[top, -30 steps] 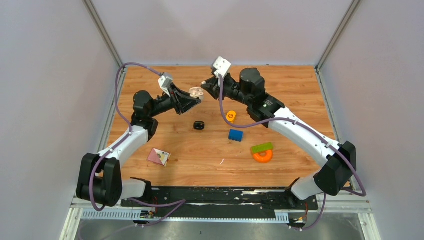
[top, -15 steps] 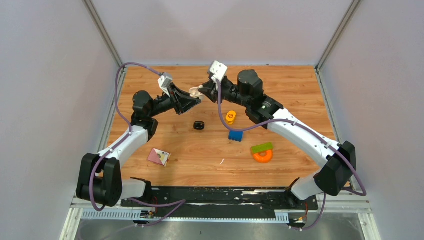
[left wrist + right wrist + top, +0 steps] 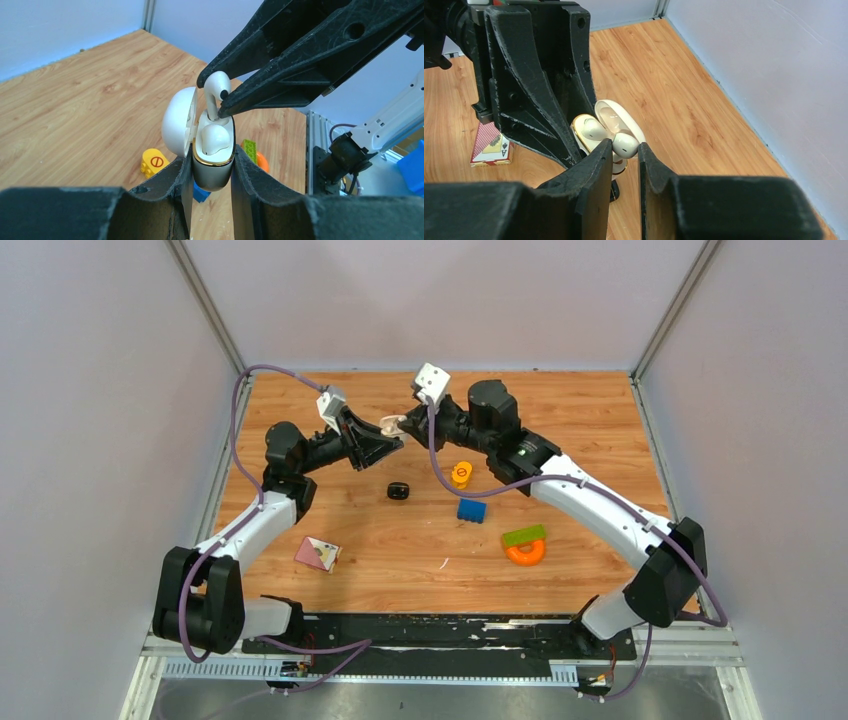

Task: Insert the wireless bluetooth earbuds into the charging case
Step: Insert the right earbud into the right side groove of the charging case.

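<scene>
My left gripper is shut on the body of a white charging case, held in the air with its lid flipped open. One white earbud lies seated inside the gold-rimmed opening. A second white earbud is pinched in my shut right gripper, its stem pointing down into the case's free slot at the rim. In the top view the two grippers meet above the far middle of the table, left and right.
On the wooden table below lie a small black case, a yellow block, a blue block, a green brick on an orange ring and a pack of playing cards. Grey walls enclose three sides.
My right gripper has moved down with the earbud until it meets the open case. The left arm and the case have stayed still.
</scene>
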### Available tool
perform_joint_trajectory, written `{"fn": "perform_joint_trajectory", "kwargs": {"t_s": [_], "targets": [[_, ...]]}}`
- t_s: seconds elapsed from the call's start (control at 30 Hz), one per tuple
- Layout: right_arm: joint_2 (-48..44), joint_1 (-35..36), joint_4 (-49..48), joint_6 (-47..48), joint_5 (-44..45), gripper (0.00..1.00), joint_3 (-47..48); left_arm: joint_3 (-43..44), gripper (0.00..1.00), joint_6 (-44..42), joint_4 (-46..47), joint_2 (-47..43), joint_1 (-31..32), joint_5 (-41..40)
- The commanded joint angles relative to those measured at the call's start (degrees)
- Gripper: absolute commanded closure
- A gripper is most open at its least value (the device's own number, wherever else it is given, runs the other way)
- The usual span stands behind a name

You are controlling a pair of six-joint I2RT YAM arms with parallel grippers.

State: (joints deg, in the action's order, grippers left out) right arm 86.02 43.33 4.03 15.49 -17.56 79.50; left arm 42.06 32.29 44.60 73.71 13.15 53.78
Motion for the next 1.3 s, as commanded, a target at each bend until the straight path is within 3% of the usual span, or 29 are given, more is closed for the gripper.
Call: {"fn": "perform_joint_trajectory", "kwargs": {"t_s": [0.0,0.63,1.27], "targets": [[0.67,0.02,0.01,-1.43,1.78,0.96,2.55,1.52,0.98,0.27,2.68,-1.70,0.19,0.76],[3.10,-0.25,6.89,0.12,-1.64,0.88,6.39,1.37,0.98,-0.02,3.04,-1.58,0.19,0.38],[2.86,0.17,7.17,-0.10,-0.83,0.82,6.24,0.66,0.97,0.40,3.67,-1.87,0.21,-2.88]]}}
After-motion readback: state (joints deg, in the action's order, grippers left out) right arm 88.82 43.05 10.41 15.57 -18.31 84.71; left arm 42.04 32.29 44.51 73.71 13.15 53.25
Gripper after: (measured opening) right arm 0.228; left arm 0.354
